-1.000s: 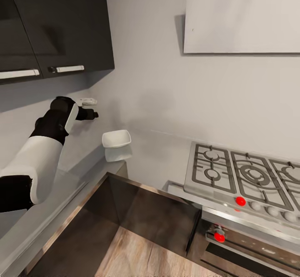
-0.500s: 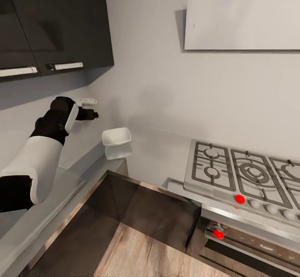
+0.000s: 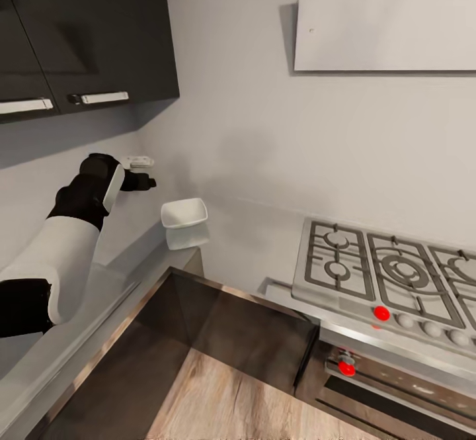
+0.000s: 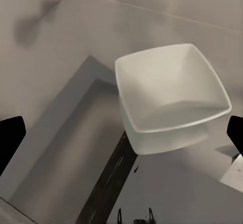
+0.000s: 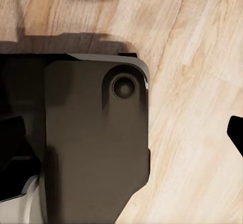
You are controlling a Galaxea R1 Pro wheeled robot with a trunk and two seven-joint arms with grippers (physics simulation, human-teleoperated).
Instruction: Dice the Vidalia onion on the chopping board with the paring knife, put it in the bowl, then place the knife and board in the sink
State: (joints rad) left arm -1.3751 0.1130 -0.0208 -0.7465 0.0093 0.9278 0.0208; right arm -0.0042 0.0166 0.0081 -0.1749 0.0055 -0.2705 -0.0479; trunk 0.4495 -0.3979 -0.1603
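One arm reaches in from the left of the head view, white and black, raised over the table (image 3: 79,308). Its left tool (image 3: 147,182) points toward the far wall; in the left wrist view the dark fingertips (image 4: 11,135) sit at opposite edges of the picture, spread wide with nothing between them. Above it hang dark wall cabinets (image 3: 99,30) with pale bar handles, and a small white piece shows on the tool itself.

Right of the tool, the bowl (image 3: 184,213) stands at the far end of the table, near the corner of the walls; its glossy surface mirrors the bowl. From the left wrist camera the bowl (image 4: 169,90) shows white, square with rounded corners, with nothing inside.

Further right is a steel-grey top with a gas hob (image 3: 390,274), red knobs on its front, and a pale panel (image 3: 390,16) on the wall above.

The right wrist view shows wooden floor (image 5: 202,82) and a dark part of the robot's base (image 5: 96,148). Two dark fingertips show at opposite edges, the left one faint, so the right tool stands spread wide.

No writing or brand marks are readable anywhere.
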